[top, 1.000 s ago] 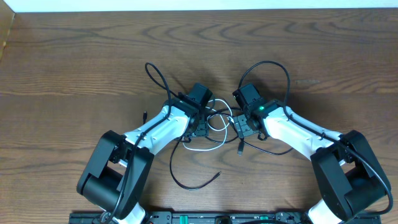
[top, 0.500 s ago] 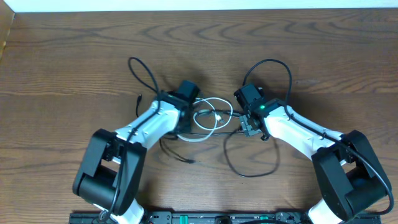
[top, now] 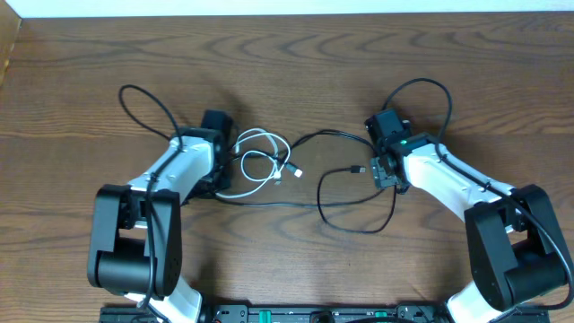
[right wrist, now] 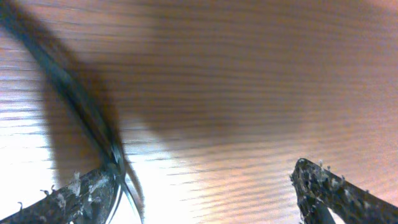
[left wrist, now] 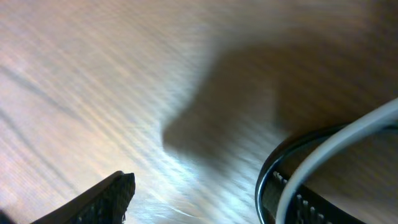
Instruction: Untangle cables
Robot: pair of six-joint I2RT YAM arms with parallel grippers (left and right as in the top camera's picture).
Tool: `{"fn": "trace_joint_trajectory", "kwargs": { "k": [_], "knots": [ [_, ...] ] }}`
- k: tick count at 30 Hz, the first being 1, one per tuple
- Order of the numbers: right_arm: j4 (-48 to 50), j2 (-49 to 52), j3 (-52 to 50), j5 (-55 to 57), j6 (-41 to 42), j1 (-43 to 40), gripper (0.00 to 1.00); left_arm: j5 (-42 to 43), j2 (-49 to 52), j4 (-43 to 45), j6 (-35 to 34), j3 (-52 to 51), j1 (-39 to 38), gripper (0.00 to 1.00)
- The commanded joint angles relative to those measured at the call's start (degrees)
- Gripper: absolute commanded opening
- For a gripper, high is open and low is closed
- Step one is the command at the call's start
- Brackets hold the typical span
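Note:
The cables lie spread between my two arms. The white cable (top: pixel 260 163) is a small coil just right of my left gripper (top: pixel 218 179). One black cable (top: pixel 269 203) runs from under that gripper across to a loop (top: pixel 359 226) below my right gripper (top: pixel 387 172). A second black cable (top: pixel 327 136) arcs between the coil and the right arm, and a black plug (top: pixel 355 169) lies loose. In the left wrist view my left gripper (left wrist: pixel 205 199) is open, with a black cable (left wrist: pixel 264 180) and the white cable (left wrist: pixel 323 146) crossing its right finger. My right gripper (right wrist: pixel 208 193) is open, a black cable (right wrist: pixel 81 99) beside its left finger.
Thick black arm wires loop above each wrist, one on the left (top: pixel 148 103) and one on the right (top: pixel 430 94). The wooden table (top: pixel 296 63) ends at a white strip along the far edge (top: pixel 296 7). Both arm bases stand at the near edge.
Both arms have swung apart, the left one leftward and the right one rightward. The bundle has spread out, the white coil has shifted left, and a black cable now stretches across the middle.

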Motion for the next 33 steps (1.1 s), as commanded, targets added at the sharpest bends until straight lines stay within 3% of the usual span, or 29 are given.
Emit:
{"fn": "trace_joint_trajectory", "kwargs": {
  "k": [1, 12, 13, 19, 33],
  "knots": [
    [-1.05, 1.27, -2.21, 2.43, 2.4, -2.62, 0.9, -1.77, 2.93, -0.63, -2.54, -2.89, 3.41, 0.73],
    [-1.49, 1.27, -2.21, 0.72, 2.8, -4.9, 0.91, 0.66, 2.93, -0.61, -2.56, -3.61, 7.82, 0.73],
    [-1.75, 1.27, -2.21, 1.22, 2.8, -5.07, 0.91, 0.66, 2.93, -0.61, -2.58, -3.61, 8.07, 0.79],
    [-2.97, 1.27, -2.21, 2.01, 4.57, -8.0, 0.93, 0.72, 2.93, -0.61, -2.58, -3.74, 10.64, 0.85],
    [-1.49, 1.27, -2.21, -10.97, 5.95, -12.76, 0.99, 13.64, 2.93, 1.57, -0.96, -5.57, 20.39, 0.85]
  ]
}}
